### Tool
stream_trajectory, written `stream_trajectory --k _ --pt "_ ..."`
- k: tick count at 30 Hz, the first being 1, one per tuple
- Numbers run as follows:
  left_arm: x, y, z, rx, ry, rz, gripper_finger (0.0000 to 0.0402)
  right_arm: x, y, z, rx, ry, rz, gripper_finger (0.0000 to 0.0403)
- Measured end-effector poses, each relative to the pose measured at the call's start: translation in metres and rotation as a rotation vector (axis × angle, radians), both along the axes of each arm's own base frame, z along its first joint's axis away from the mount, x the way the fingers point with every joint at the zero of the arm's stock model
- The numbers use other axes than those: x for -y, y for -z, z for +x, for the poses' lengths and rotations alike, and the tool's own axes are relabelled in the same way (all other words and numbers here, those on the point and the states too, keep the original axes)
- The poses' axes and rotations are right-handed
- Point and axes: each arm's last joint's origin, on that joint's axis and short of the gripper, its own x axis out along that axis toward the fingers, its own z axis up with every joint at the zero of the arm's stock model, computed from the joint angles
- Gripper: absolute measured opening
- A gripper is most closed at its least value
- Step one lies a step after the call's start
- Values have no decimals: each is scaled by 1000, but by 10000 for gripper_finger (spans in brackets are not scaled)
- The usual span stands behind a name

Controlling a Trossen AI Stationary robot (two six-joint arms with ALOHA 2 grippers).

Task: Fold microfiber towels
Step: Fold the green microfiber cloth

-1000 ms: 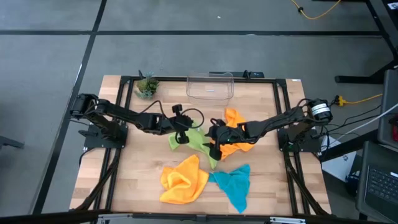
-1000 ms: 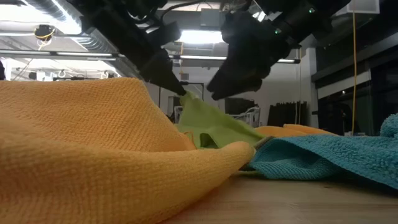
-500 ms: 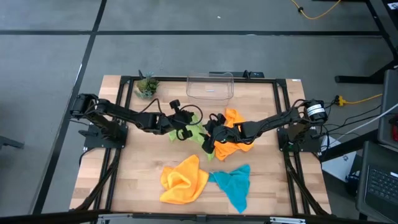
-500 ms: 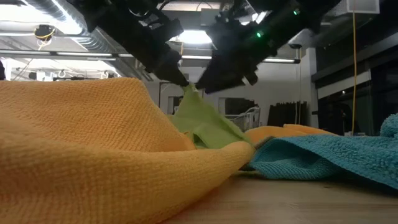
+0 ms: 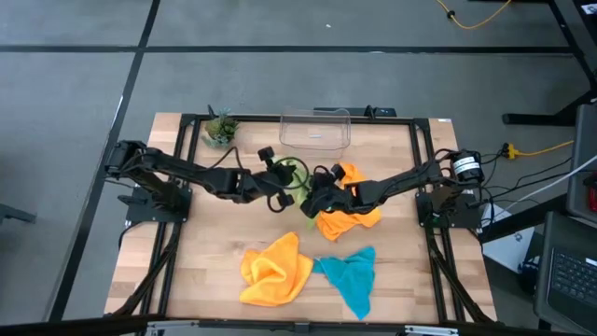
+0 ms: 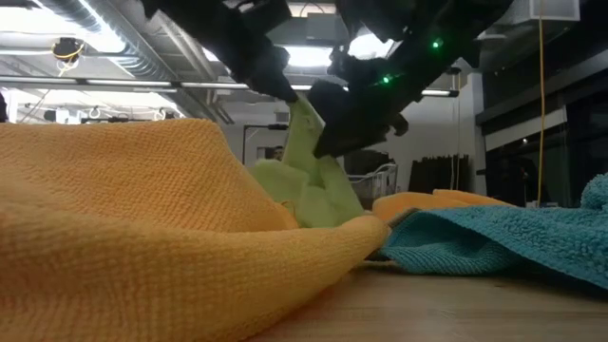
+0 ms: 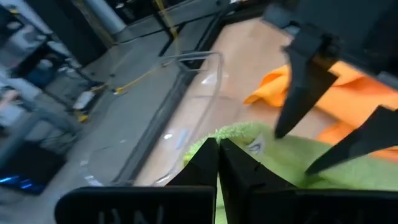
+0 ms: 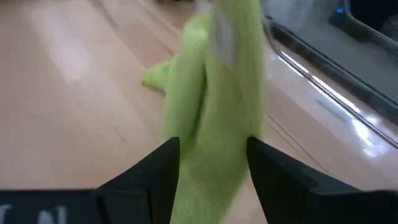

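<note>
My left gripper point(image 5: 283, 182) point(image 7: 217, 152) is shut on the lime green towel point(image 5: 297, 177) point(image 6: 309, 176) and holds it up at mid-table. My right gripper point(image 5: 311, 201) point(image 8: 211, 168) is open just to the right. Its two fingers stand on either side of the hanging towel point(image 8: 214, 87). One orange towel point(image 5: 353, 210) lies crumpled under the right arm. A second orange towel point(image 5: 275, 269) and a teal towel point(image 5: 350, 278) lie near the front edge. My left gripper pinches an upper edge of the lime towel, beside its white label point(image 7: 244, 142), between its two shut fingers. The fingers slant down from the table's left. The towel hangs below them in a peak, and its lower part point(image 6: 280, 185) rests on the table. My right gripper has the hanging towel point(image 8: 211, 143) filling the gap between its open fingers. I cannot tell whether the fingers touch it.
A clear plastic bin point(image 5: 315, 129) stands at the far edge behind the grippers. A small potted plant point(image 5: 220, 129) stands at the far left. In the low view the near orange towel point(image 6: 142, 237) blocks the left half of the table. Bare wood shows at the lower right.
My left gripper has risen and gone toward the far edge, drawing the lime towel's held edge up into a tall peak while its lower part has stayed on the table. My right gripper has tipped downward and moved in toward the hanging towel.
</note>
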Motion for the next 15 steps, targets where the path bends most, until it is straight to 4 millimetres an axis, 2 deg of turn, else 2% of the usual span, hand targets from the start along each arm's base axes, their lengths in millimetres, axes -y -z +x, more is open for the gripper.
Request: stream_trajectory --k 8,15 --pt "10 -26 3 -38 -64 72 0 -1 8 -8 -70 -7 102 190" --pt "17 -69 5 -51 -90 128 0 -4 11 -8 -87 -64 189 190"
